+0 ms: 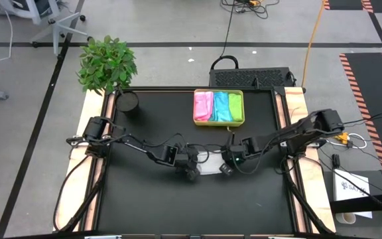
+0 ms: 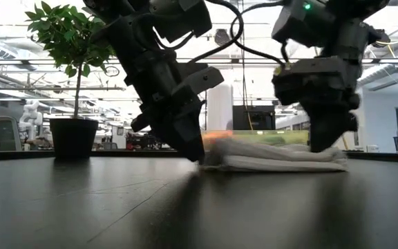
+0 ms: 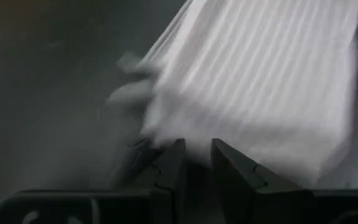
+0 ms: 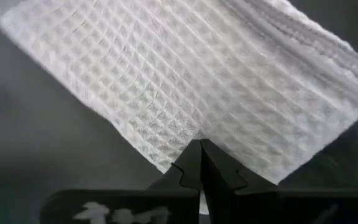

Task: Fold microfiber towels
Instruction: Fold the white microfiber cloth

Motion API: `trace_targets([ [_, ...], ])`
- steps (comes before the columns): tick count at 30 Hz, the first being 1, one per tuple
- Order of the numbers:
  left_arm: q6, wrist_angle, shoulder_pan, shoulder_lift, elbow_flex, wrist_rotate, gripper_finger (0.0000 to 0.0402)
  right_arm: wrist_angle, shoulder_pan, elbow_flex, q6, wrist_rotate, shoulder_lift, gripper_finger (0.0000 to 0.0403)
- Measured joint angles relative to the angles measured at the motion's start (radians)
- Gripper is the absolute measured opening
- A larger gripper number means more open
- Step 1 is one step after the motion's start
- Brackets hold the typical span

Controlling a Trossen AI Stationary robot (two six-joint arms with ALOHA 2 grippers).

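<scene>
3 folded towels [image 1: 218, 106] are stowed in the tray [image 1: 195, 121]. The white towel [image 1: 210, 166], mid-table, is pinched by the closed right gripper [image 4: 200, 144]; the left gripper [image 3: 197, 155] is held narrowly apart at its edge.

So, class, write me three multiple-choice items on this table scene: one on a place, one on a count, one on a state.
1. Where does the white towel lie?
A. in the tray
B. on the table between the two grippers
C. under the plant

2. How many folded towels are in the yellow-green tray?
A. one
B. three
C. five

3. How are the right gripper's fingers?
A. wide open
B. shut on the white towel's edge
C. shut on the tray

Answers: 1 B, the high view shows it between the left gripper and the right one. 2 B, pink, blue and green lie side by side. 3 B, the right wrist view shows the tips meeting on the cloth.
</scene>
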Motion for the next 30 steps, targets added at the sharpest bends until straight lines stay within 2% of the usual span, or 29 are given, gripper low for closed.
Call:
trace_targets([
  [3,-0.001,-0.004,0.0,0.0,0.0,-0.015,0.0081,-0.071,0.0,-0.003,-0.002,0.022,-0.058,0.0],
  [10,-0.008,0.002,0.0,-0.019,0.0,-0.002,0.0081,-0.047,-0.029,-0.002,0.0,0.103,-0.143,0.0],
  [18,0.063,0.204,0.0,-0.082,0.001,0.022,0.0081,-0.049,-0.035,-0.001,-0.015,0.108,-0.136,0.0],
  [30,-0.008,0.233,0.007,0.051,0.0,0.023,0.0081,-0.011,-0.035,0.0,-0.017,0.153,-0.132,0.0],
])
